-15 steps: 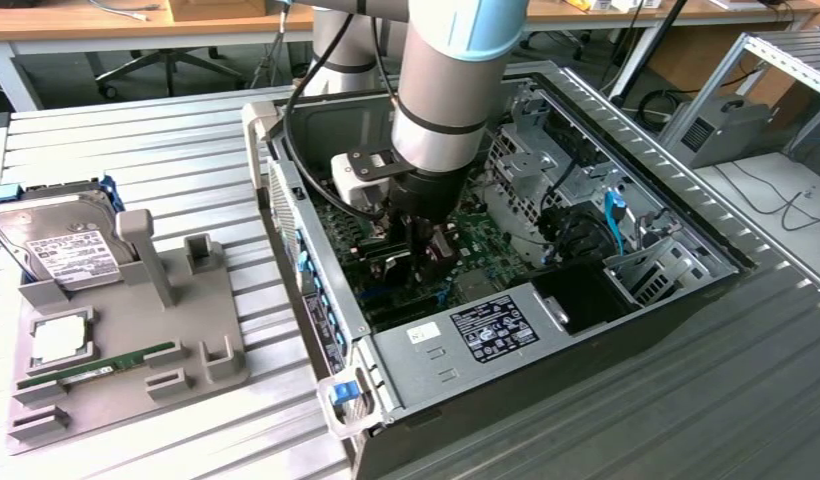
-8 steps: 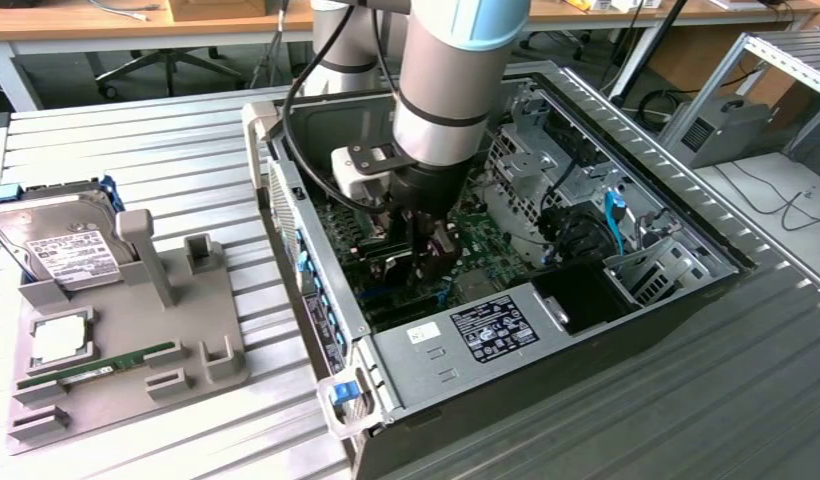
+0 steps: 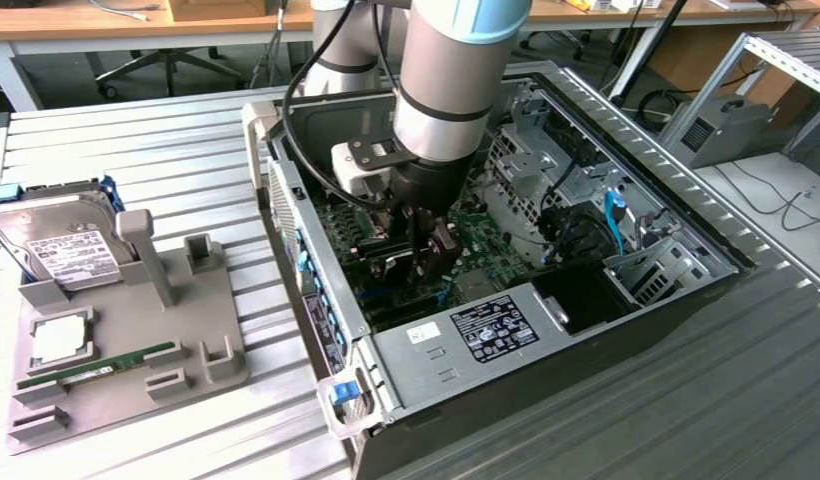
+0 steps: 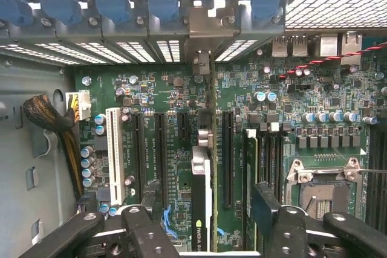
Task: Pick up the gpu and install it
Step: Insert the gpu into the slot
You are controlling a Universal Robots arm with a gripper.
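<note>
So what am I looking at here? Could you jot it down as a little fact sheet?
setting: open computer case lying on a slatted metal table
arm: gripper lowered inside the case over the motherboard
gripper: open, fingers either side of the gpu
gpu: standing on edge in a motherboard slot, bracket toward the rear slot covers
grey holder tray: holds a hard drive and a RAM stick

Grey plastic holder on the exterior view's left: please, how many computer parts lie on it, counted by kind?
silver hard drive with white label: 1
narrow green RAM stick: 1
square silver processor chip: 1
Total: 3
</note>
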